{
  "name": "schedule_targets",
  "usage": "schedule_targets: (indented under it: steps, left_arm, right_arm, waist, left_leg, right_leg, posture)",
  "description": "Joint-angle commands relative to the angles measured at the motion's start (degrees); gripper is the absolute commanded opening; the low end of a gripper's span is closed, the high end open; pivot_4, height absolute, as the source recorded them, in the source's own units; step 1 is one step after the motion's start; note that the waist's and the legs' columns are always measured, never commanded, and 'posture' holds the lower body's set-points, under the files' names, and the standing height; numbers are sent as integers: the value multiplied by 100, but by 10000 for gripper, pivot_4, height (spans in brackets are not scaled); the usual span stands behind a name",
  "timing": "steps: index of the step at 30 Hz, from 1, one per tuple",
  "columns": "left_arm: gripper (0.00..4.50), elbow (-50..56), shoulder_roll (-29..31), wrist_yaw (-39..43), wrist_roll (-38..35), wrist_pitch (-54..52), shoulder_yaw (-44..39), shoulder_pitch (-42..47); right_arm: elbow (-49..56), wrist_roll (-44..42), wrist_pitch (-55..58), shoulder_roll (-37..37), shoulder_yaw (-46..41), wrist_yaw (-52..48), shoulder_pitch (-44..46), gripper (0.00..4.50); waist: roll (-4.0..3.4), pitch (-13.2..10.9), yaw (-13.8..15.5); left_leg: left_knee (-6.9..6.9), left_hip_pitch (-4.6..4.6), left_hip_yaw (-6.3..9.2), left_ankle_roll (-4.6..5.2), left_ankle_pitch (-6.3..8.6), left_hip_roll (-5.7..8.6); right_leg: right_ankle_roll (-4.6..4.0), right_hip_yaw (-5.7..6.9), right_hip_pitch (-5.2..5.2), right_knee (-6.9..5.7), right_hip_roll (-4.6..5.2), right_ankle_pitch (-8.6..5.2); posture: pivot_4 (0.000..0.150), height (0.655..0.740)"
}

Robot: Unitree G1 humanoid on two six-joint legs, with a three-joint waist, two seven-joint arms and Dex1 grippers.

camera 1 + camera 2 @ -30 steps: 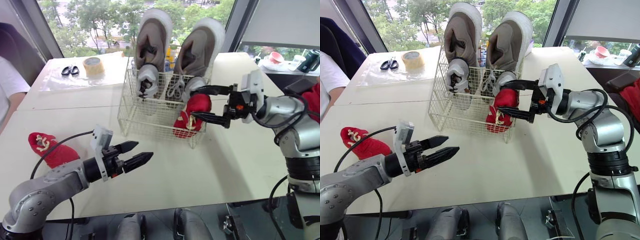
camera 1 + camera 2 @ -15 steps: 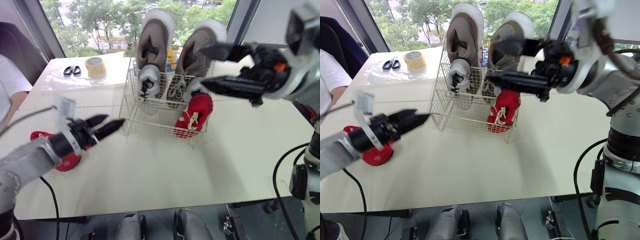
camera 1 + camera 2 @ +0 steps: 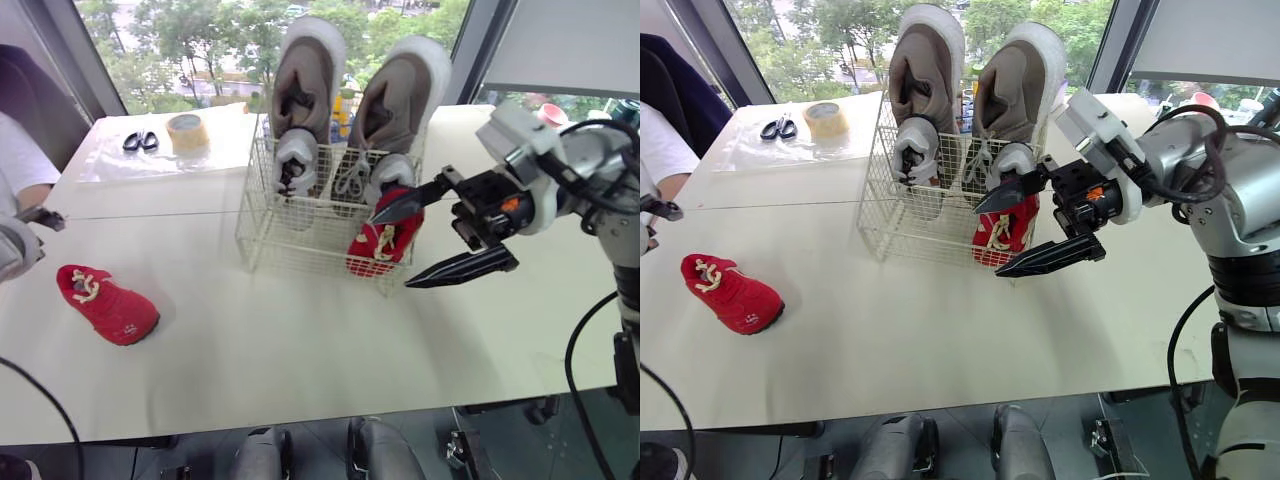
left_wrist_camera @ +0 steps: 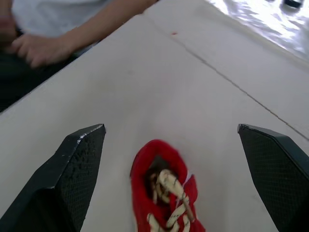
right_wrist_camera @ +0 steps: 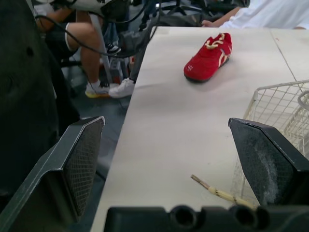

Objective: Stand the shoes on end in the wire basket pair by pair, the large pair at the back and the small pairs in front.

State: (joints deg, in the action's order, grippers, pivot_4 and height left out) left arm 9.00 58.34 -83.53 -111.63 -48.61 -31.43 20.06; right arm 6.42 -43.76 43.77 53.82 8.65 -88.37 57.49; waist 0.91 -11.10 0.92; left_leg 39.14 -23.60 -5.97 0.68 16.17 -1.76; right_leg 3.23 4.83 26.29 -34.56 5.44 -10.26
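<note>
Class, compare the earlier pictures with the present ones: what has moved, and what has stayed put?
The left gripper swung out to the robot's left and now aims, open, at the red laced shoe lying on the table. The right gripper, open, turned but stayed near the second red shoe, standing in the white wire basket. Both shoes, the basket and the large grey-brown sneakers stayed put.

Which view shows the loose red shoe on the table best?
The left eye view: the red shoe lies whole on the table, apart from the wire basket; the right eye view matches. The left wrist view crops it, close before the open left claw. The right wrist view shows it whole but distant.
</note>
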Motion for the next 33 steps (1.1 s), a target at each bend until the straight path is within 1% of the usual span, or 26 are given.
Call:
schedule_targets:
  steps: [1,4,7,9,13,16,19,22,25,26,27,30,33]
  left_arm:
    - [45000,314,-343,-551,-137,3,-298,-100]
    - [45000,219,-508,-561,-137,-117,-461,-526]
    - [45000,-55,-506,-213,-137,-187,-435,-788]
    - [45000,-233,-439,35,-137,-225,-274,-874]
    - [45000,-537,-559,298,-137,-160,-31,-1020]
    - [45000,-970,-574,775,50,-208,251,-944]
    - [36922,-1341,-498,1199,398,-315,453,-789]
    - [22961,-1507,-484,1351,574,-392,496,-778]
    - [7314,-1483,-473,1410,631,-429,419,-818]
    - [3234,-1451,-433,1443,679,-444,383,-820]
    - [184,-1408,-394,1463,716,-446,341,-821]
    - [184,-1272,-320,1511,773,-400,210,-799]
    - [184,-904,-66,1799,1011,-405,163,-540]
  right_arm:
    - [-48,162,-151,-37,-83,-188,135,44520]
    - [-6,252,-152,-45,-102,-227,82,44520]
    - [132,183,-2,-12,-206,-183,11,44520]
    - [249,123,100,18,-277,-138,-48,44520]
    - [565,-79,386,129,-469,-35,-188,44520]
    - [863,-301,619,201,-637,93,-308,44520]
    - [1053,-436,757,230,-749,222,-402,45000]
    - [1176,-512,854,291,-842,327,-502,45000]
    - [1240,-561,911,341,-883,400,-562,45000]
    - [1255,-576,923,344,-884,428,-569,45000]
    - [1266,-591,935,349,-889,450,-579,45000]
    - [1287,-604,931,357,-896,484,-627,45000]
    - [1215,-528,860,314,-836,497,-652,45000]
  waist:
    - [9,3,8]
    - [11,4,-23]
    - [11,4,-29]
    - [11,4,-21]
    - [11,4,-2]
    - [11,4,-12]
    - [11,5,-13]
    - [11,5,-16]
    - [10,5,-41]
    - [9,5,-46]
    - [9,5,-43]
    - [9,5,-31]
    - [15,2,-25]
  left_leg:
    - [0,0,1,-5,-2,4]
    - [1,2,-2,-7,-4,5]
    - [-1,4,-3,-7,-5,2]
    - [-1,7,-2,-12,-7,0]
    - [1,12,0,-12,-7,3]
    - [1,14,0,9,5,5]
    - [1,17,-1,11,6,4]
    - [1,22,-1,14,7,3]
    - [1,23,-2,14,7,1]
    - [0,24,-2,14,7,0]
    - [-2,24,-2,14,7,-2]
    - [-1,25,1,12,6,-5]
    - [-1,22,1,12,6,-5]
  right_leg:
    - [-3,2,-3,0,1,0]
    - [-10,1,-2,-2,1,-3]
    - [-18,1,3,-8,-4,-8]
    - [-20,2,4,-16,-8,-9]
    - [-22,7,3,-33,-4,-11]
    - [-22,6,4,-37,1,-11]
    - [-22,7,6,-41,-3,-11]
    - [-22,6,4,-48,-11,-11]
    - [-21,4,6,-50,-5,-11]
    - [-21,4,7,-51,-6,-11]
    - [-21,4,8,-53,-6,-11]
    - [-23,5,8,-56,-10,-12]
    - [-24,5,10,-54,-8,-12]
  posture:
    - [1500,7400]
    - [1500,7400]
    - [1500,7400]
    - [1500,7400]
    - [1500,7400]
    - [1500,7400]
    - [1500,7400]
    - [1500,7400]
    - [1500,7400]
    - [1500,7400]
    - [1500,7400]
    - [1500,7400]
    - [1500,7400]
